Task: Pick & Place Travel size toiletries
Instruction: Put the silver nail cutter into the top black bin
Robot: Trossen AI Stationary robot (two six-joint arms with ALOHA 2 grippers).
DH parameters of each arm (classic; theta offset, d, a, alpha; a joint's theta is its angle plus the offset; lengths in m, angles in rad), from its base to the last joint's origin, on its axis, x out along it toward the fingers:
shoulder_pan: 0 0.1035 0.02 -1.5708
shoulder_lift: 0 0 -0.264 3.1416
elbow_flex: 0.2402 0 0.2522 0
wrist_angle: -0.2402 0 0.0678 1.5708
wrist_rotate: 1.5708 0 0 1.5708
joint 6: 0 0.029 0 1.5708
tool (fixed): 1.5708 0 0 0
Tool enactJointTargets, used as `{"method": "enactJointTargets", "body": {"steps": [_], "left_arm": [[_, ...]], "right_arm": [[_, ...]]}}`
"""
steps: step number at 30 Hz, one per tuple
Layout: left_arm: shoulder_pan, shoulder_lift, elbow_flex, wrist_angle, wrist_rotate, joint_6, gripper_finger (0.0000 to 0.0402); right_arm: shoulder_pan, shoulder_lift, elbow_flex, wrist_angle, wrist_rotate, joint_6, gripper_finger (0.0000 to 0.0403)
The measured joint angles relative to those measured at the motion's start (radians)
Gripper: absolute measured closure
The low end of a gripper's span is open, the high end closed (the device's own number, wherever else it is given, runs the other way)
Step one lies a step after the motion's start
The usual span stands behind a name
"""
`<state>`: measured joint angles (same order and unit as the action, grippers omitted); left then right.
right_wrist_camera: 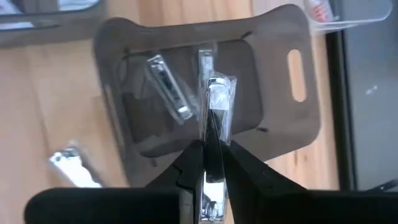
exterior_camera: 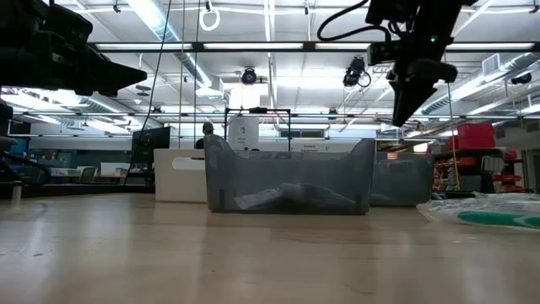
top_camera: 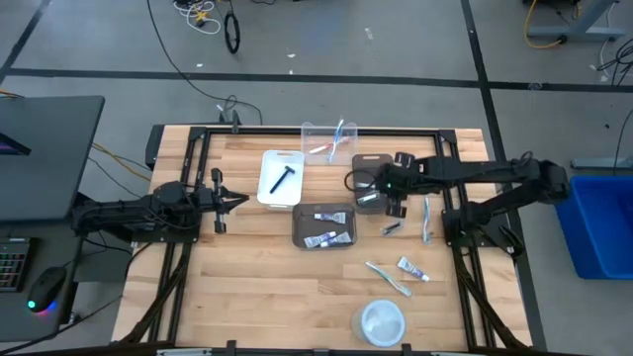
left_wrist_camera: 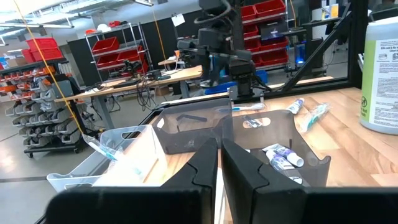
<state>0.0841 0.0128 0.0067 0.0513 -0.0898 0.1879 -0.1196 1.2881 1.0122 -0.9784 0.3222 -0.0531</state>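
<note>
Nearest, in the right wrist view: right gripper (right_wrist_camera: 214,149) drawn narrow on a slim silvery piece (right_wrist_camera: 216,102), gripped at its lower end, long edge up. Probably a nail clipper in a clear sleeve, though hard to say from this angle. Directly beneath, apart from it: dark grey bin (right_wrist_camera: 292,37) with two similar silvery pieces (right_wrist_camera: 166,87) lying flat on its floor. Just outside the bin on the bare wood, one more wrapped piece (right_wrist_camera: 73,167).

Likely light, rigid and slick, with film that may slide against the pads. Best taken across the flat faces near the middle, not by the tip, to stop it swinging. Not fragile; fine to release from low over the bin.

Farther out, from above: loose toothbrush (top_camera: 426,218) and toothpaste tube (top_camera: 412,268) on the table beside the right arm, round white tub (top_camera: 382,321) at the front edge. Mid-table, a grey bin (top_camera: 297,213) of small tubes; past it a white bin (top_camera: 267,163) with a black razor (top_camera: 284,179).

Farthest across, at the table's left side: left gripper (top_camera: 235,201), fingers pressed almost together on nothing, waiting.
</note>
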Motion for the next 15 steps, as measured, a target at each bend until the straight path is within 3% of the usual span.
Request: {"method": "enactJointTargets", "body": {"steps": [15], "left_arm": [[0.0,0.0,0.0,0.0,0.0,0.0,0.0374]], "right_arm": [[-0.185,0.004,-0.061,0.308,-0.05,-0.239,0.0348]]}}
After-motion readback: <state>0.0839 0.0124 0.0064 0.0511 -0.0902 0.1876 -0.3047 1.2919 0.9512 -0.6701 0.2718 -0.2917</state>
